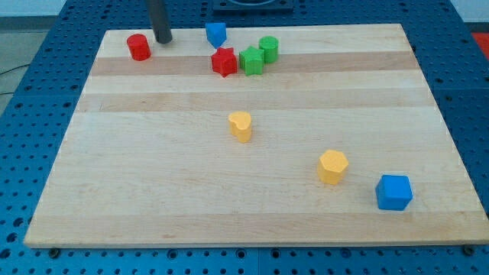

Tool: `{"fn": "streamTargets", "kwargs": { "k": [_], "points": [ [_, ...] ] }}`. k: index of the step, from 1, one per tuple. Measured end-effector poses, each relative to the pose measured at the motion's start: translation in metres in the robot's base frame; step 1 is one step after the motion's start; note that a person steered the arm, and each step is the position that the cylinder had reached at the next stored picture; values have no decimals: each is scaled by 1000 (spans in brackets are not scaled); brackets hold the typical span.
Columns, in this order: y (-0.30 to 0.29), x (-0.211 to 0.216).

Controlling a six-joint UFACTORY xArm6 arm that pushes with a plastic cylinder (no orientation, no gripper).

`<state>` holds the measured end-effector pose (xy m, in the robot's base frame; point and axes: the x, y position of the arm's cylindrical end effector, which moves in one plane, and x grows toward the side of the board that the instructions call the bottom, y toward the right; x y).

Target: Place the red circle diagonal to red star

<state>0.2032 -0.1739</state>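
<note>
The red circle (138,46) stands near the board's top left corner. The red star (224,62) sits to its right, near the top middle, touching the green star (251,60). My tip (163,40) rests on the board just right of the red circle, a small gap apart, and well left of the red star.
A green circle (268,48) sits behind the green star. A small blue block (216,33) is at the top edge above the red star. A yellow heart (241,126) is mid-board. A yellow hexagon (332,166) and a blue cube (394,192) lie at the lower right. The wooden board (153,191) ends near all sides.
</note>
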Motion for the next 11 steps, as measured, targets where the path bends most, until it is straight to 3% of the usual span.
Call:
{"fn": "streamTargets", "kwargs": {
  "k": [1, 2, 4, 5, 8, 11],
  "points": [
    [-53, 37],
    [-34, 72],
    [-61, 12],
    [-126, 38],
    [7, 147],
    [63, 145]
  ]
}}
